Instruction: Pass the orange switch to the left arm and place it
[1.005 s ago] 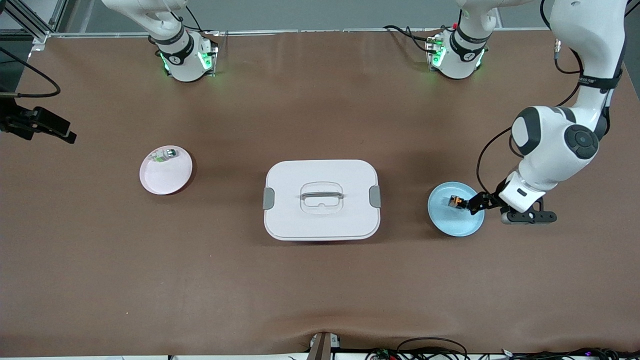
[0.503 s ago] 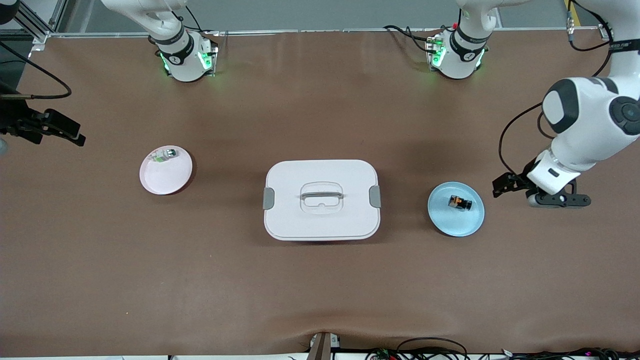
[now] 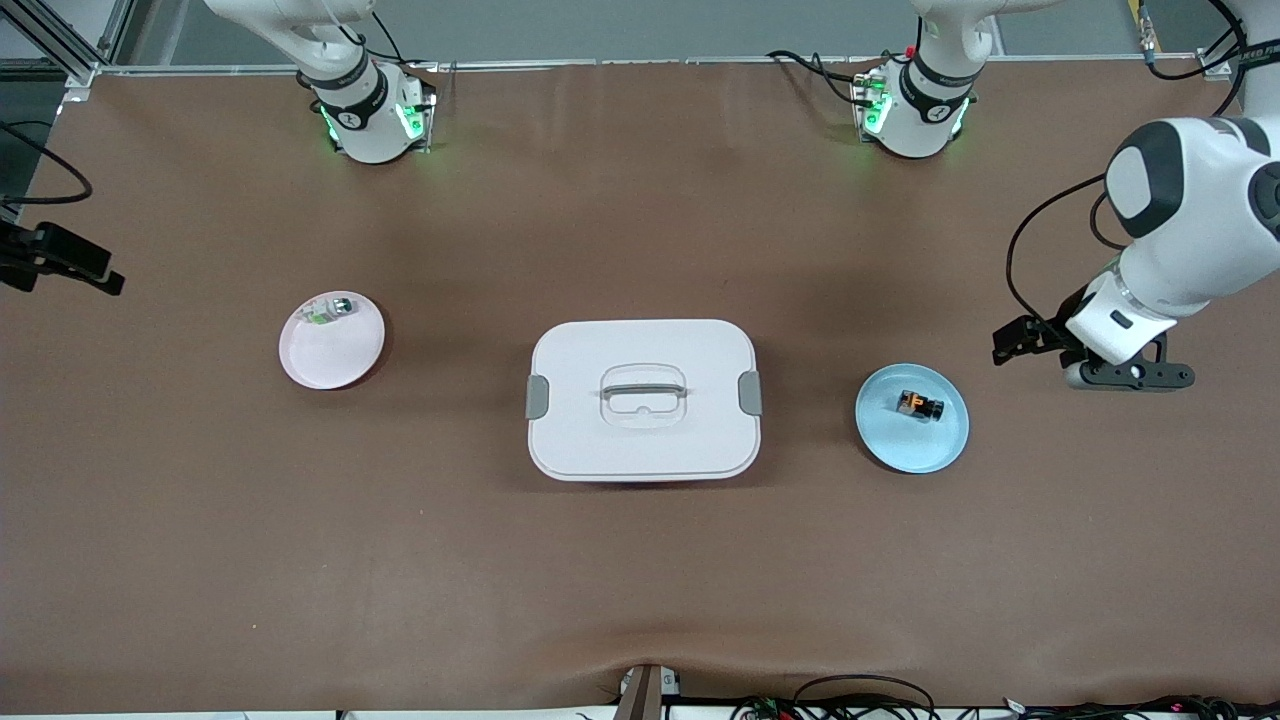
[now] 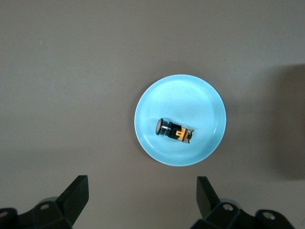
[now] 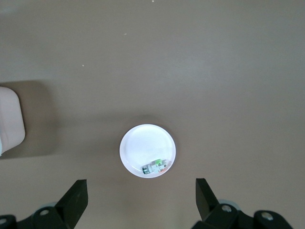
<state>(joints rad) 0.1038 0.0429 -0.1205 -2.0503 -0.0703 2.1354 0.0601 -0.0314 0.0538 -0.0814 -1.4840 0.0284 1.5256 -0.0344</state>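
The orange switch (image 3: pixel 920 405) lies on its side on a light blue plate (image 3: pixel 905 450), between the box and the left arm's end of the table. In the left wrist view the switch (image 4: pixel 175 131) lies in the middle of the plate (image 4: pixel 202 102). My left gripper (image 3: pixel 1012 340) is open and empty, up in the air over bare table beside the blue plate; it also shows in the left wrist view (image 4: pixel 141 200). My right gripper (image 3: pixel 70 262) is open and empty, high over the table edge at the right arm's end (image 5: pixel 140 200). The white box (image 3: pixel 643 400) stands mid-table.
A pink plate (image 3: pixel 325 355) holds a small silvery-green clear part (image 3: pixel 330 310), between the box and the right arm's end. The right wrist view shows this plate (image 5: pixel 143 143), the part (image 5: pixel 155 167) and a corner of the box (image 5: pixel 9 119). Brown table surface surrounds everything.
My left gripper was at the switch on the blue plate; it has lifted and drawn away toward the left arm's end, leaving the switch on the plate. My right gripper shifted slightly.
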